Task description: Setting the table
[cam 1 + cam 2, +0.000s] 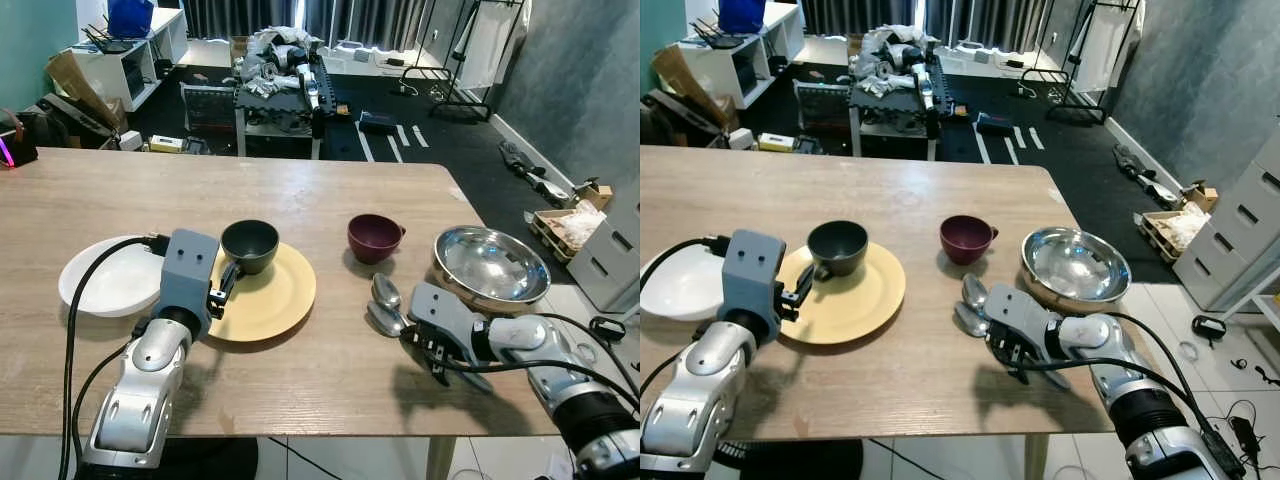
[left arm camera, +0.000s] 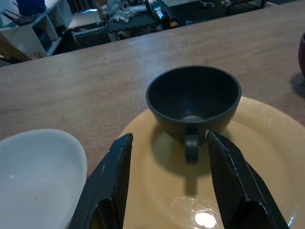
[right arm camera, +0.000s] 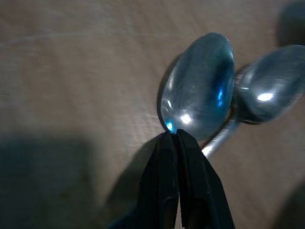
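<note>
Left claw (image 2: 167, 181) hovers open in front of the dark cup (image 2: 193, 100) on the yellow plate (image 1: 262, 292), handle pointing straight between its fingers. Over right, the pinched-closed right claw (image 3: 174, 143) touches the nearer spoon (image 3: 200, 88) on the counter (image 1: 300, 200).

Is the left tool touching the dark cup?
Apart. The left wrist view shows the left tool open, with yellow plate visible between each finger and the dark cup.

No text, label, brand, number or sign can be read anywhere.

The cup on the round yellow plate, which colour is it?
Dark grey cup, clearest in the left wrist view.
</note>
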Available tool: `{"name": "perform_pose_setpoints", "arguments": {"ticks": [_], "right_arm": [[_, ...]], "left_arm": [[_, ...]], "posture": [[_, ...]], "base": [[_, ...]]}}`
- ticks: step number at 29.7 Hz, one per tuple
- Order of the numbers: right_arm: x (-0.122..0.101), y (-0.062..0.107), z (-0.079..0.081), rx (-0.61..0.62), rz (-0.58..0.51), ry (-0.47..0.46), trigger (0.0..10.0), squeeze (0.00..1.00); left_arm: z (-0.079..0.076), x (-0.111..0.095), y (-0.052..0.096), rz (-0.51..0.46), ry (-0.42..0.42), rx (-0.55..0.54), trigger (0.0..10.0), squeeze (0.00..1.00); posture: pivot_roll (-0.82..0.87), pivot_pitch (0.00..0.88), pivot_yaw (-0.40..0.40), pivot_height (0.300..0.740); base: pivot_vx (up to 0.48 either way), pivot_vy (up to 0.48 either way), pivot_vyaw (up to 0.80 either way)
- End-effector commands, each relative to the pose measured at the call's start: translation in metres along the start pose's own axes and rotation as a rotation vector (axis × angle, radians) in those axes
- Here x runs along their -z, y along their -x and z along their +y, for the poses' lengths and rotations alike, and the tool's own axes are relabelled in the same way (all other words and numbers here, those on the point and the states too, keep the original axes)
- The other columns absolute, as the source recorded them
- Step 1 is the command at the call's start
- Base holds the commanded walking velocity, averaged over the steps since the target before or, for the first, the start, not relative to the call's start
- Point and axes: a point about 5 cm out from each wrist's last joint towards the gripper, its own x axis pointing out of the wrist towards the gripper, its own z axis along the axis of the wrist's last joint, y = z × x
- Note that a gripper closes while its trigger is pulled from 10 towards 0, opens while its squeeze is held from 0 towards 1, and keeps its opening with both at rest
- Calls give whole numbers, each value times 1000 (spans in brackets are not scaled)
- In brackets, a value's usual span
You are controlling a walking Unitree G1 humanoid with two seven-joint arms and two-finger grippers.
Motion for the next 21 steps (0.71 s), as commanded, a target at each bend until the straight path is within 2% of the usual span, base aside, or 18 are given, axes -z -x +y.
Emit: {"name": "perform_pose_setpoints", "arguments": {"ticks": [1,5,6,7,8,11,13,21], "right_arm": [[30,-8,31,-165,92,-121,0,0],[0,-7,38,-270,-123,-239,0,0],[-8,-6,35,-263,-180,-269,4980,0],[-8,-6,35,-263,-180,-269,4980,0],[-16,-5,31,-241,-231,-295,10000,0],[-27,1,14,-134,-310,-316,10000,0],[-26,5,9,-98,-304,-300,10000,0],[-24,19,6,-55,-295,-299,10000,0]], "left_arm": [[-1,4,2,23,10,0,10000,0],[-2,5,1,23,12,2,10000,0],[-2,5,1,23,12,2,10000,0],[-2,5,1,23,12,2,10000,0],[-2,5,1,23,13,3,10000,0],[-3,5,1,22,13,5,10000,0],[-3,5,1,22,12,7,10000,0],[-5,5,0,20,14,13,10000,0]], "posture": [[10,0,20,740],[8,0,18,740],[8,0,18,740],[8,0,18,740],[8,0,19,740],[3,0,22,740],[1,0,22,740],[-7,0,22,740]], "base": [[0,0,0],[0,0,0],[0,0,0],[0,0,0],[0,0,0],[0,0,0],[0,0,0],[0,0,0]]}}
